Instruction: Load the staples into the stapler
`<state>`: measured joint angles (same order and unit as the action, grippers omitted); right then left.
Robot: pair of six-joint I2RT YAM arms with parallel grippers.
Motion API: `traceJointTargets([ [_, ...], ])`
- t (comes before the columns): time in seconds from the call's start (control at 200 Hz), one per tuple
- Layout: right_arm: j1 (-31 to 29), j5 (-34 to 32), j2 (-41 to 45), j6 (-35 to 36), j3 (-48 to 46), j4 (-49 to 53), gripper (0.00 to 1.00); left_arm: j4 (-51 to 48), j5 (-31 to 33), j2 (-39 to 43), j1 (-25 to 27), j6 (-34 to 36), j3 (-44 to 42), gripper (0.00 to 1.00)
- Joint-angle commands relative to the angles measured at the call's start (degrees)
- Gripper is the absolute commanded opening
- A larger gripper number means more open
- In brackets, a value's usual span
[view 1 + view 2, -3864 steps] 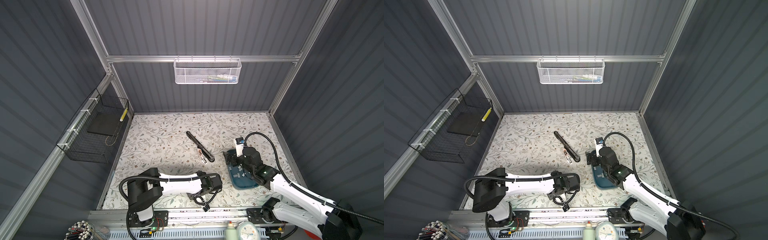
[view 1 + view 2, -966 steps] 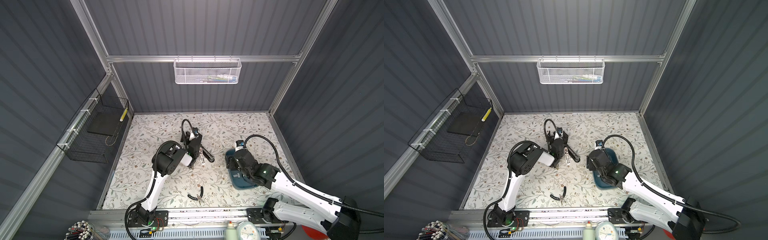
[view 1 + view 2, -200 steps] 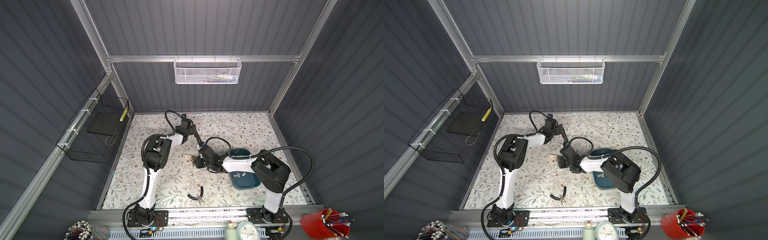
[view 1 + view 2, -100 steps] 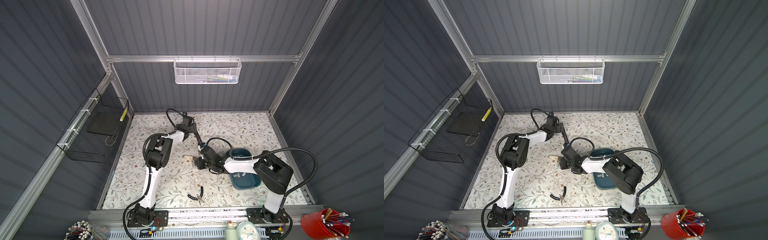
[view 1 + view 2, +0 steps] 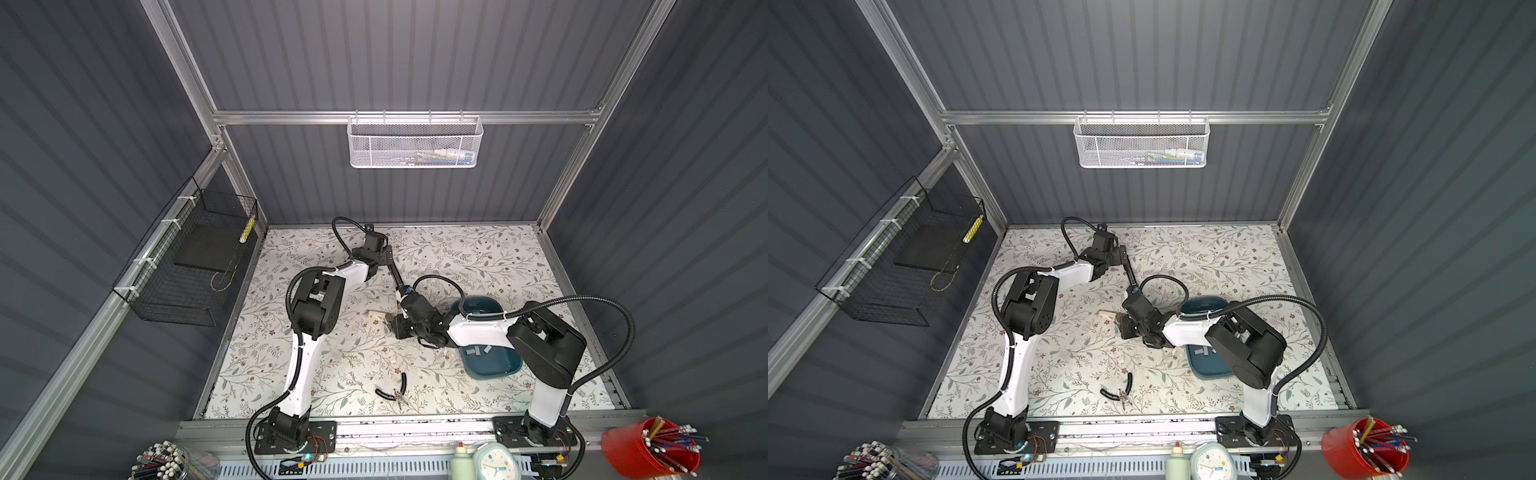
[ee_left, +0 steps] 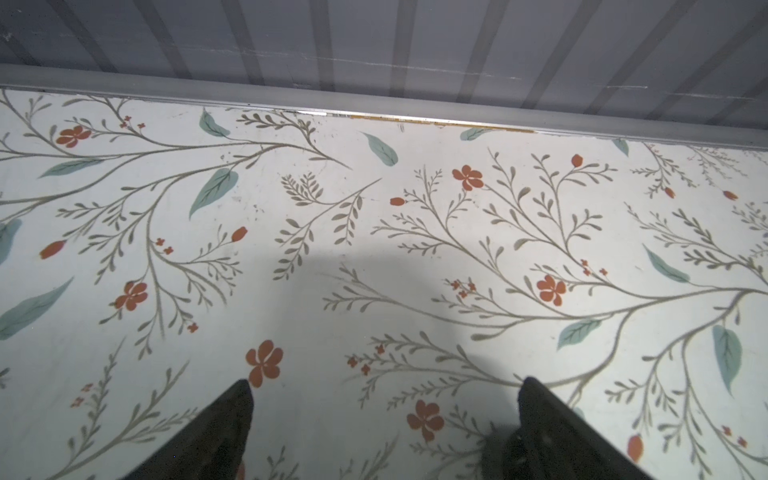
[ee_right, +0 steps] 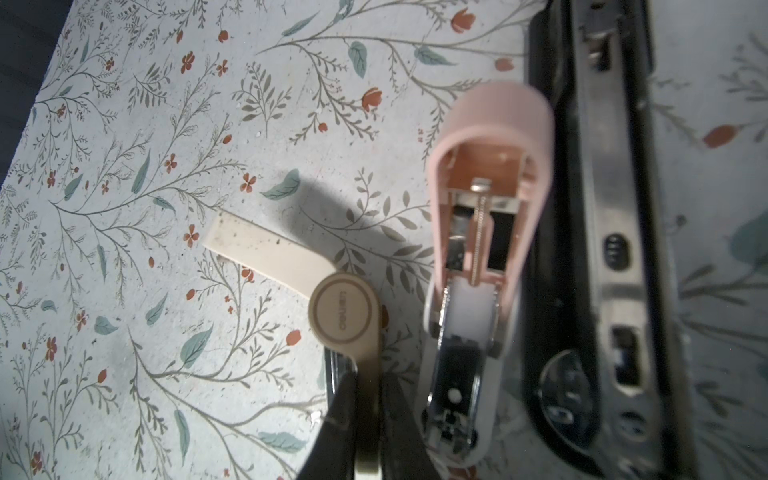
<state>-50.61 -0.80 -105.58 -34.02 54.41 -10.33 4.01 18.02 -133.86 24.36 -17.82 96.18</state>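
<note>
The right claw (image 7: pixel 369 409) pinches the gold arm of a beige folding tool (image 7: pixel 340 316) marked deli, low over the floral bench (image 7: pixel 124 332). Beside it are an opened pink stapler (image 7: pixel 494 124) and the long black stapler (image 7: pixel 602 249). The left claw (image 6: pixel 384 386) gapes wide above the bench near the back wall. The staples (image 5: pixel 474 351) lie in the teal tray (image 5: pixel 492 376), apart from the black stapler.
</note>
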Motion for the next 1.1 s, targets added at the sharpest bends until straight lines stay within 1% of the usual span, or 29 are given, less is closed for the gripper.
traceJointTargets([
  [0.0,0.17,-0.67,-0.94,0.94,-0.1,3.16,0.14,-6.08,0.51,-3.13,0.03,0.93,1.81,0.99],
  [0.405,0.19,-0.32,-0.62,1.15,-0.28,2.85,0.14,-7.78,-0.41,-4.3,0.07,1.65,3.98,0.99],
  [0.625,0.2,-0.92,0.13,1.15,-0.95,2.68,0.15,-7.3,-0.65,-4.0,0.07,1.75,3.3,0.99],
  [0.67,0.23,-1.29,0.71,1.32,-1.14,2.75,0.15,-6.56,0.67,-3.19,0.16,2.2,2.01,0.99],
  [0.725,0.22,-1.87,1.49,1.44,-1.33,3.06,0.17,-3.24,0.87,-1.16,0.19,3.21,-1.87,0.99],
  [0.826,0.25,-2.7,2.74,1.94,-1.24,4.01,0.19,7.81,-1.11,4.03,0.25,5.0,-11.54,0.99],
  [0.871,0.25,-3.08,3.23,2.14,-1.07,4.43,0.19,14.53,-3.48,6.24,0.21,6.49,-16.49,0.99],
  [0.901,0.25,-3.3,3.52,2.35,-0.94,4.8,0.2,16.97,-3.44,7.55,0.21,7.19,-18.57,0.99],
  [0.946,0.33,-3.6,4.02,2.45,-0.64,5.42,0.2,17.62,-3.33,9.07,0.25,7.54,-19.29,0.99],
  [0.996,0.34,-3.93,4.49,2.56,-0.32,6.04,0.2,15.67,-2.7,10.19,0.25,6.93,-18.59,0.99],
  [1.096,0.34,-4.04,5.84,2.57,-0.43,6.37,0.21,14.1,-5.21,12.3,0.25,7.43,-18.32,0.99],
])
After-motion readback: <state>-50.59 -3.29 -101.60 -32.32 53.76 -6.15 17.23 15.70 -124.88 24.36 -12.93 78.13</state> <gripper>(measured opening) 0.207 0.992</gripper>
